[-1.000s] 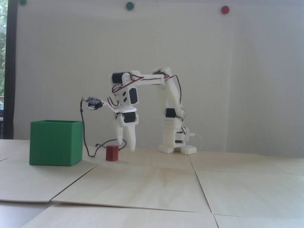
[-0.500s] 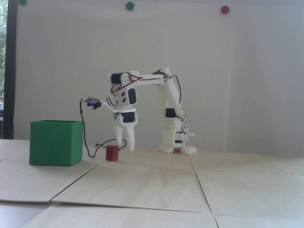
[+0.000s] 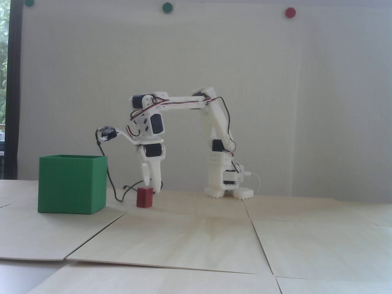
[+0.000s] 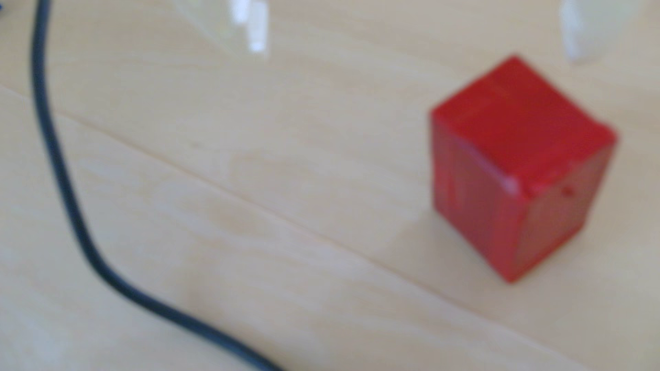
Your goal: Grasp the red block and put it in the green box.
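The red block [image 3: 145, 197] stands upright on the pale wooden worktop [image 3: 214, 239], a little to the right of the green box [image 3: 72, 183] and apart from it, with a black cable [image 3: 114, 191] lying between them. The hand [image 3: 152, 187] hangs just over the block's far right part with its two fingers spread, and it holds nothing. In the wrist view the block [image 4: 518, 167] looks solid and matte, with flat sides and rather sharp edges, so it is probably stiff, light and not slippery. The best hold seems to be on two opposite flat sides, near the middle of its height. A grip on the corners could turn it.
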Controlling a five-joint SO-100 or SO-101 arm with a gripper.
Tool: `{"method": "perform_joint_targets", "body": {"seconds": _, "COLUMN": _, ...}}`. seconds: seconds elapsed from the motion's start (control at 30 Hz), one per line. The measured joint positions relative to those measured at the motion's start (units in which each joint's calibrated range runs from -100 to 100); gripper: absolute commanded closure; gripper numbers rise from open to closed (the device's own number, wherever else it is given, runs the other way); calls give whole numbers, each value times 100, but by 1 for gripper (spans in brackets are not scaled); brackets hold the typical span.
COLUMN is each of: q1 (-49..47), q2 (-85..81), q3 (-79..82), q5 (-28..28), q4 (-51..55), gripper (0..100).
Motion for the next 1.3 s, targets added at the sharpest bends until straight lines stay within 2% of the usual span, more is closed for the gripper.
{"method": "perform_joint_targets", "body": {"seconds": 0.37, "q1": 497, "q2": 0, "q3": 0, "q5": 0, "q4": 0, "gripper": 71}}
{"method": "perform_joint_targets", "body": {"seconds": 0.8, "q1": 183, "q2": 357, "q3": -824, "q5": 0, "q4": 0, "gripper": 71}}
{"method": "perform_joint_targets", "body": {"seconds": 1.03, "q1": 69, "q2": 357, "q3": -824, "q5": 0, "q4": -790, "gripper": 72}}
{"method": "perform_joint_targets", "body": {"seconds": 1.2, "q1": -31, "q2": 365, "q3": -824, "q5": 0, "q4": -973, "gripper": 72}}
{"method": "perform_joint_targets", "body": {"seconds": 1.3, "q1": -23, "q2": 365, "q3": -824, "q5": 0, "q4": -982, "gripper": 79}}
